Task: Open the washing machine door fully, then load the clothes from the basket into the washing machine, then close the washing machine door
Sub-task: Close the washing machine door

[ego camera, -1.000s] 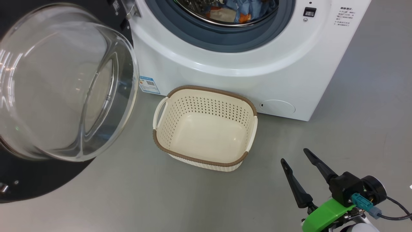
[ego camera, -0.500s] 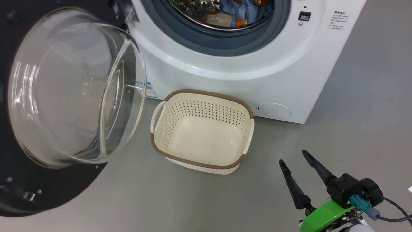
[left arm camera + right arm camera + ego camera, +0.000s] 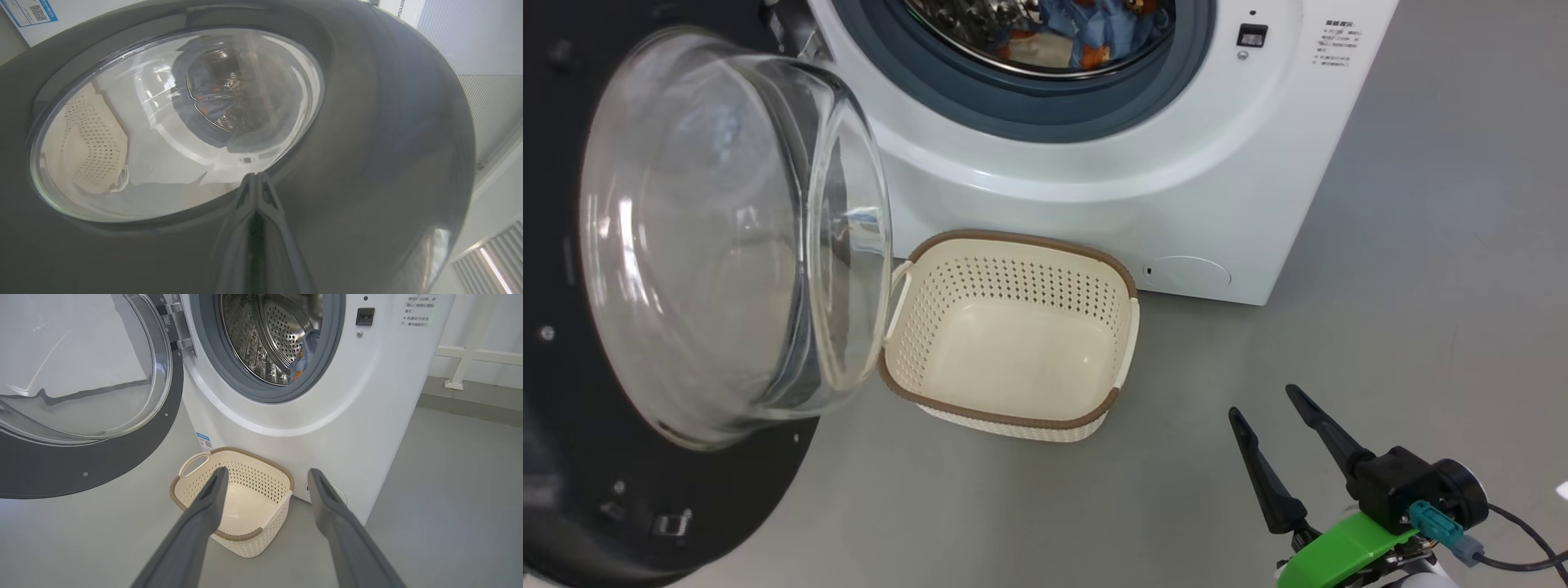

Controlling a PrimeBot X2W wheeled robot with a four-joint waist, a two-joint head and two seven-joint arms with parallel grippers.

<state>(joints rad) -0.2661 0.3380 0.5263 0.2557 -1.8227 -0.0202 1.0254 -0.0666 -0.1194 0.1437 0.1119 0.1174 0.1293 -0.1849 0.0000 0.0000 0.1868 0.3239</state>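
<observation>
**Head and wrist views, late stage of the task.** The basket [image 3: 1013, 238] stands empty on the floor just in front of the washing machine [image 3: 1094, 204]. The clothes [image 3: 1086, 24] lie inside the steel drum, behind the grey-blue gasket, so loading appears complete. The washing machine door [image 3: 572, 457] hangs open beside the machine, and in the head view its glass bowl window overlaps the basket's nearer handle.

My left end effector [image 3: 255, 179] is clenched, with the fingers pressed together on nothing. Its tips sit at the door's dark outer face just below the window, though I cannot confirm contact. My right end effector [image 3: 1263, 402] is released, fingers spread wide and grasping nothing, well above the floor and apart from the basket.

What remains, in my judgement, is to swing the door shut until it latches.
</observation>
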